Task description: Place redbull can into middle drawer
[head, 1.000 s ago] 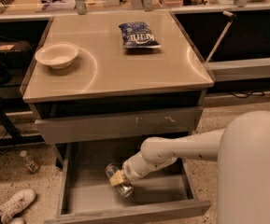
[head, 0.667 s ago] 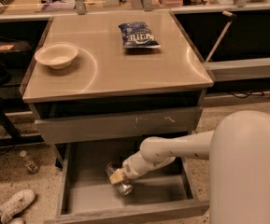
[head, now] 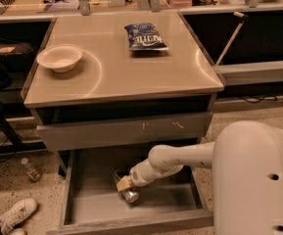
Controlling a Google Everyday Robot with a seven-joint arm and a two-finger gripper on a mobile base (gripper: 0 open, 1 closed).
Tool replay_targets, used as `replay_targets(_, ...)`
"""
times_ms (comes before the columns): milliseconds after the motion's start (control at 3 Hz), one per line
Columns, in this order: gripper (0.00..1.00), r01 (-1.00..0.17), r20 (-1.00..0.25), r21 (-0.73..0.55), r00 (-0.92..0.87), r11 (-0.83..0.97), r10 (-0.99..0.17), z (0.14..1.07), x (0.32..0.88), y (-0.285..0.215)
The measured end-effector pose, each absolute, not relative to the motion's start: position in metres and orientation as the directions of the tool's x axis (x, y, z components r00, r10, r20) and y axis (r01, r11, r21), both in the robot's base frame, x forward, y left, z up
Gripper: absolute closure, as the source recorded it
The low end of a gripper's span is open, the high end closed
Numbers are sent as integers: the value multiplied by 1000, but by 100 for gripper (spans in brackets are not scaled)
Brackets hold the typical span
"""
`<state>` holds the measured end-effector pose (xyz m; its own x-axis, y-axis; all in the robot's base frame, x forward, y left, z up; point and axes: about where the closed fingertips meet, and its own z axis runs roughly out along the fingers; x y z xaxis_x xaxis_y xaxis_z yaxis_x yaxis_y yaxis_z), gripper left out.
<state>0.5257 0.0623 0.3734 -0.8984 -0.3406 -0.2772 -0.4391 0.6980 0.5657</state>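
The middle drawer [head: 82, 199] is pulled open at the bottom of the cabinet, showing its flat grey floor and low side walls. The redbull can [head: 129, 194], silver and slim, is tilted inside the drawer near the middle of its floor. My gripper [head: 124, 183] reaches down into the drawer from the right and is shut on the can, with a yellowish finger pad [head: 123, 182] across the can's body. The can's lower end is at or just above the drawer floor.
Above the open drawer is a closed grey drawer front with white scuff marks [head: 126, 129]. On the cabinet top [head: 131, 77] are a white bowl [head: 59, 58] and a blue chip bag [head: 145, 36]. A small bottle [head: 31, 170] and a white shoe [head: 11, 216] lie on the floor at left.
The gripper and can have moved slightly lower in the drawer. My arm's large body at the right has shifted slightly.
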Motion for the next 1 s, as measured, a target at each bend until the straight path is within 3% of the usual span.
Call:
replay_targets(333,100,-427,-276,568,-904,704,-326,363,529,61)
replay_targets(1000,58,-427,-276,568,-904,704,-326,363,529,61)
